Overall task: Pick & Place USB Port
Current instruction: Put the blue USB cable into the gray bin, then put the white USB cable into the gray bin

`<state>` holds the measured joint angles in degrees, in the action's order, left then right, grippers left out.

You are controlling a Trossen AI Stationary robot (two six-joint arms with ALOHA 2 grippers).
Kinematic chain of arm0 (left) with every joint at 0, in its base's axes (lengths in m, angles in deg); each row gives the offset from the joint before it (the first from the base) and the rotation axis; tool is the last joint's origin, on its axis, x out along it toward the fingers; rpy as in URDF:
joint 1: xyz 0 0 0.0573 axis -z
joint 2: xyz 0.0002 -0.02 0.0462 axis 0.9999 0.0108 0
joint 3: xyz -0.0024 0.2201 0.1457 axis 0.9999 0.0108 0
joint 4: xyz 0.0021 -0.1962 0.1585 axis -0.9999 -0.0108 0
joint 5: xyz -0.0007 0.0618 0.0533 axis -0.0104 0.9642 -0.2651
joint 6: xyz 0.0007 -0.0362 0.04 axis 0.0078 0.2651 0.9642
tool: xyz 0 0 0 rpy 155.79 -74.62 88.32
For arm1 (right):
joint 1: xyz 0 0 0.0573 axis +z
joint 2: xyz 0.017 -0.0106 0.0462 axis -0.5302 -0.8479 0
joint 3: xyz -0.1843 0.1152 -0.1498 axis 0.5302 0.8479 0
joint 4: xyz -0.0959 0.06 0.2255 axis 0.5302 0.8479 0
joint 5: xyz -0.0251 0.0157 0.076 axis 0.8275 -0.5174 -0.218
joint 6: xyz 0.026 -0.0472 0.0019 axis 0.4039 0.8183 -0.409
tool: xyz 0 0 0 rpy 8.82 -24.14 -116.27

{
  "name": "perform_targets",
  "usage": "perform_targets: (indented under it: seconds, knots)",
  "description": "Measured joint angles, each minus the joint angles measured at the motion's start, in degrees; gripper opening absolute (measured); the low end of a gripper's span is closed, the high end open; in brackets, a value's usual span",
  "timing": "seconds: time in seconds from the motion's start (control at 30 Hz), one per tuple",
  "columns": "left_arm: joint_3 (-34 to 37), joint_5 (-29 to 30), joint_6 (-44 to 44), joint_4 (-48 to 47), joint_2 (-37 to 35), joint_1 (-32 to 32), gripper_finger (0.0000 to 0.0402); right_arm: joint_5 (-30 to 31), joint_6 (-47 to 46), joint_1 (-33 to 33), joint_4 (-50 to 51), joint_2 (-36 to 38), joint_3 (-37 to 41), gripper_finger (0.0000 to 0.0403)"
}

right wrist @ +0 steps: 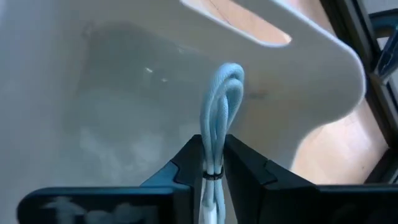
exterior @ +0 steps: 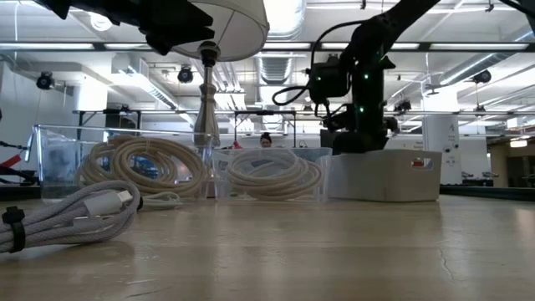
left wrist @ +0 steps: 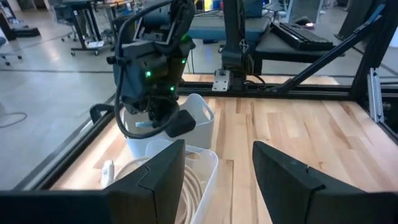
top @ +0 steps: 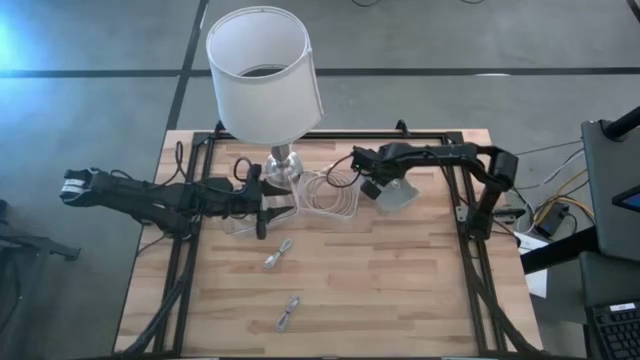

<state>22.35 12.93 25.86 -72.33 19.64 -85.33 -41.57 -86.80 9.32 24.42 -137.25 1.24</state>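
My right gripper (top: 371,188) is over the white bin (top: 398,194) at the table's far right and is shut on a pale blue bundled USB cable (right wrist: 221,106). It also shows in the low view (exterior: 359,125) above the white bin (exterior: 384,176). My left gripper (top: 262,212) is open and empty above the clear containers (top: 330,196) of coiled cream cable; it also shows in the left wrist view (left wrist: 217,155). Two more bundled cables (top: 278,253) (top: 288,313) lie flat on the table. My right gripper pinches the folded cable bundle between its two fingers (right wrist: 186,163), just above the small tie (right wrist: 213,176) that binds the strands. The fingers point down into the bin and lie along the bundle. The looped end (right wrist: 227,73) sticks out past the fingertips, above the bin's floor.
A table lamp with a white shade (top: 262,72) stands at the far middle, its base (top: 282,170) between the arms. A clear box of cable (exterior: 142,167) and a second one (exterior: 272,174) stand beside the bin. One cable bundle (exterior: 75,213) lies near the low camera.
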Motion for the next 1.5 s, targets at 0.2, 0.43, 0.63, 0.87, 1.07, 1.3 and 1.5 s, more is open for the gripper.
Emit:
perform_targets:
  seconds: [0.2,0.43,0.63,0.87,1.07,1.3,1.5]
  knots:
    - [0.00,0.00,-1.46,-0.09,-0.02,0.00,0.0193,-0.05,0.88,-0.20,-0.13,0.18,-0.02,0.0089]
    - [0.00,0.00,-3.71,-0.34,-0.02,0.00,0.0193,0.71,2.29,-0.01,0.38,3.93,0.17,0.0115]
    - [0.00,-1.51,-4.79,-1.58,-0.02,0.49,0.0193,0.49,2.07,2.30,0.76,9.45,0.17,0.0127]
    - [0.00,-3.93,-12.84,-4.24,2.15,5.26,0.0192,0.27,-0.33,9.08,0.06,15.22,0.17,0.0128]
    - [-1.27,-3.92,-18.76,-9.21,8.27,12.26,0.0179,0.20,0.42,16.00,-3.61,16.81,0.17,0.0119]
    - [-6.84,-1.45,-31.47,-30.93,16.09,15.51,0.0161,0.10,2.33,22.20,-9.71,15.58,0.22,0.0120]
    - [-6.35,-1.82,-34.85,-35.29,21.83,15.48,0.0168,-6.64,13.35,25.84,-18.49,12.96,0.48,0.0138]
